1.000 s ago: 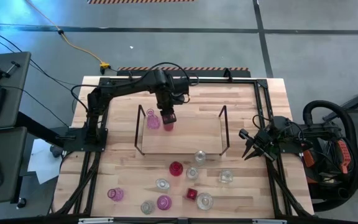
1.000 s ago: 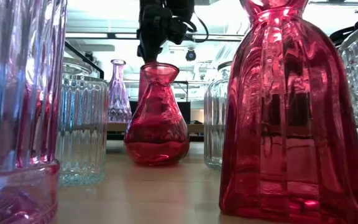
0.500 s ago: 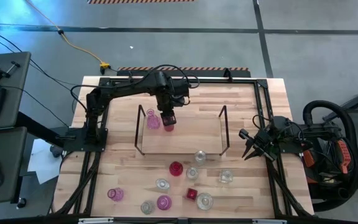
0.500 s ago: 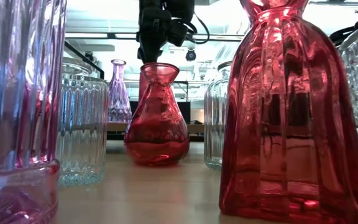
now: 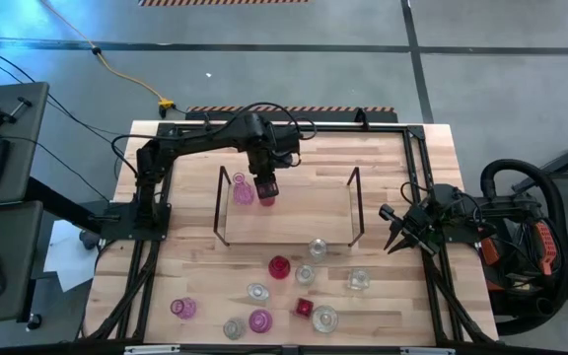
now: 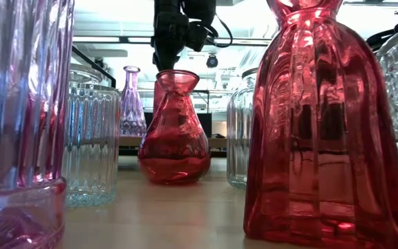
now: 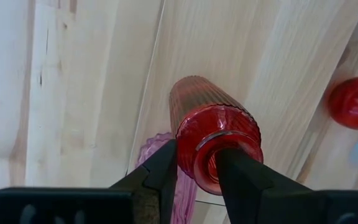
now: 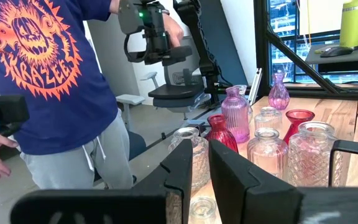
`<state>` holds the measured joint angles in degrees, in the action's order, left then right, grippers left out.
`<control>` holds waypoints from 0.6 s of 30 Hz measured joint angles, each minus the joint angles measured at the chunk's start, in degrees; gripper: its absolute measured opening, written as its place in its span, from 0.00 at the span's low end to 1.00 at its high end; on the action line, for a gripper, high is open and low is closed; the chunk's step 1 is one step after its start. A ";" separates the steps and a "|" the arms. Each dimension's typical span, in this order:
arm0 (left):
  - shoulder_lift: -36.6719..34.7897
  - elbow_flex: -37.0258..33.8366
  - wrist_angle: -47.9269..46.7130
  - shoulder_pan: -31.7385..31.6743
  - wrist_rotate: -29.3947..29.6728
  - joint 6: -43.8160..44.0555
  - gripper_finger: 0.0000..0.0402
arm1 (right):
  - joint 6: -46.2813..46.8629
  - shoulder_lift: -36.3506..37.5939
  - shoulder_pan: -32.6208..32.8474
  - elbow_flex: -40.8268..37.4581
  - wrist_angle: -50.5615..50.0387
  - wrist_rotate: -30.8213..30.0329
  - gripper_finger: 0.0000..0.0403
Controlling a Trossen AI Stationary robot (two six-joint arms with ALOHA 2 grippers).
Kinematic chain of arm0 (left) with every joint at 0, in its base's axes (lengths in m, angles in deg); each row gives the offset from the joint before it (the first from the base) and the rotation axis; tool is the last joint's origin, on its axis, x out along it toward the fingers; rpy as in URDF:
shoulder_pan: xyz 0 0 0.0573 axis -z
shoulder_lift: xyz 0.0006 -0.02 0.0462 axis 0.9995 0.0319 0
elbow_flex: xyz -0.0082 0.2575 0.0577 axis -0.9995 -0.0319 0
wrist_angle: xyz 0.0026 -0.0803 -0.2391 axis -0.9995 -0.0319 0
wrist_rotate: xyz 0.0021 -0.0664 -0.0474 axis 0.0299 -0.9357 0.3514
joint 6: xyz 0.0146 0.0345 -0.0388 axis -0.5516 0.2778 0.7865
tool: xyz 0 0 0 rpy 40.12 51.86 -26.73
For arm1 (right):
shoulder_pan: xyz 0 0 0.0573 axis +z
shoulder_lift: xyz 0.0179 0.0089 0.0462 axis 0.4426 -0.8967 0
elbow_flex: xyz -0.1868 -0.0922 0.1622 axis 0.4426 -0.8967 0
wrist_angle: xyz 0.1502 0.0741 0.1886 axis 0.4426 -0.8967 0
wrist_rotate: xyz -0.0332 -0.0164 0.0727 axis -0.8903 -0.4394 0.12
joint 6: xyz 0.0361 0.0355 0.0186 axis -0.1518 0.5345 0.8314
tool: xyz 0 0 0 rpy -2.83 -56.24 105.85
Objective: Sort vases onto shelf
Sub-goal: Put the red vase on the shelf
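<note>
A ribbed red vase (image 7: 210, 118) stands upright on the shelf (image 5: 304, 212), at the board's left end beside a pink vase (image 5: 242, 191). My left gripper (image 7: 196, 171) hangs over it pointing down, open a little, one finger on each side of the vase's neck. In the high view this gripper (image 5: 264, 186) covers most of the red vase. Several more vases, red (image 5: 280, 266), pink (image 5: 183, 308) and clear (image 5: 318, 247), stand on the table in front of the shelf. My right gripper (image 5: 394, 235) waits at the table's right edge, narrowly open (image 8: 199, 168) and holding nothing. My left gripper comes at the red vase from above, its fingers (image 7: 166, 168) flanking the neck just under the mouth (image 7: 225, 146). Whether they touch the glass I cannot tell. The vase stands on its base on the shelf board.
Dark wire frames (image 5: 223, 207) (image 5: 356, 202) rise at the shelf's two ends. The board to the right of the red vase is bare wood. A tall red vase (image 6: 323, 138) and a round red one (image 6: 175, 131) stand close to the low camera. A person (image 8: 48, 81) stands beyond the table.
</note>
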<state>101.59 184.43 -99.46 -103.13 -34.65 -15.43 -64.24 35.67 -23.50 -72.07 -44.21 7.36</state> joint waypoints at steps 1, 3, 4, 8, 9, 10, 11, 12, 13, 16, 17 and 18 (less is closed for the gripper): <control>0.00 0.00 0.00 -0.01 0.00 0.00 0.25 | 0.00 0.00 0.02 0.00 0.00 0.00 0.12; 0.00 0.00 -0.02 -0.01 0.11 0.07 0.25 | 0.00 0.00 0.00 0.00 0.00 0.00 0.12; 0.00 0.00 -0.02 -0.01 0.13 0.14 0.25 | 0.00 0.00 0.00 0.00 0.00 -0.02 0.12; -0.50 -0.15 0.07 0.04 0.76 0.02 0.25 | 0.00 0.00 0.02 -0.02 0.00 0.00 0.12; -0.50 -0.15 0.19 0.12 0.87 0.14 0.25 | 0.00 0.00 0.02 0.00 0.00 0.00 0.12; -0.72 -0.17 0.14 0.10 1.01 0.32 0.25 | 0.00 0.00 0.00 -0.02 0.00 -0.02 0.12; -1.01 -0.25 -0.02 0.10 1.36 0.45 0.25 | 0.00 0.00 0.01 0.00 0.00 0.00 0.12; -1.13 -0.26 -0.22 0.12 1.65 0.50 0.25 | 0.00 0.00 0.02 0.00 0.00 0.00 0.12; -1.23 -0.26 -0.13 0.10 1.59 0.69 0.25 | 0.00 0.00 0.02 -0.02 0.00 0.00 0.12; -1.75 -0.25 -0.33 0.08 1.40 1.04 0.25 | 0.00 0.00 0.02 0.00 0.00 0.00 0.12; -1.83 -0.21 -0.34 0.08 1.29 1.04 0.25 | 0.00 0.00 0.02 -0.02 0.00 0.00 0.12; -1.84 -0.20 -0.36 0.08 1.23 1.04 0.25 | 0.00 0.00 0.01 -0.01 0.00 0.00 0.12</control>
<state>99.75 184.24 -99.82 -103.05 -33.43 -14.38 -64.24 35.67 -23.50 -72.08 -44.21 7.36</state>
